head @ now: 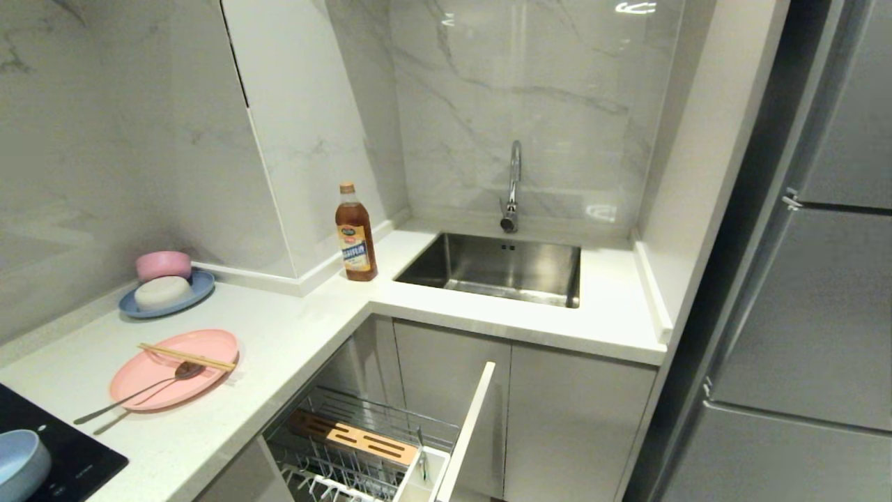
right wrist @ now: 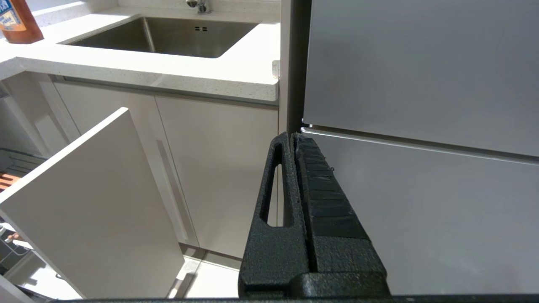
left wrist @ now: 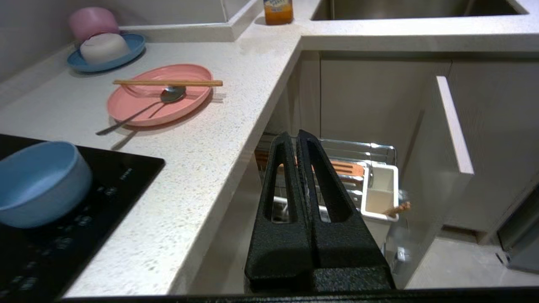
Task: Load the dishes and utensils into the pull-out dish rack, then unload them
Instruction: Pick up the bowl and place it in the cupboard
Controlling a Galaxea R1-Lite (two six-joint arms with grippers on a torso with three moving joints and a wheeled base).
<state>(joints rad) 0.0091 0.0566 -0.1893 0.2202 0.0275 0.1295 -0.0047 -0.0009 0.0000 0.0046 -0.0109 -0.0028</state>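
Grey-veined marble walls [head: 529, 90] fill the top of my head view; a white L-shaped worktop [head: 293, 341] crosses the middle, steel sink [head: 498, 268] at centre, grey fridge [head: 815, 279] at right.

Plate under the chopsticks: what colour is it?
Pale pink plate, clearest in the left wrist view.

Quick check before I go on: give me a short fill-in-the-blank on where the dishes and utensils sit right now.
1. The chopsticks lie across the pink ____.
2. The light-blue bowl sits on the black ____.
3. The pull-out dish rack stands ____.
4. The left gripper fingers are ____.

Missing words: plate; cooktop; open; shut
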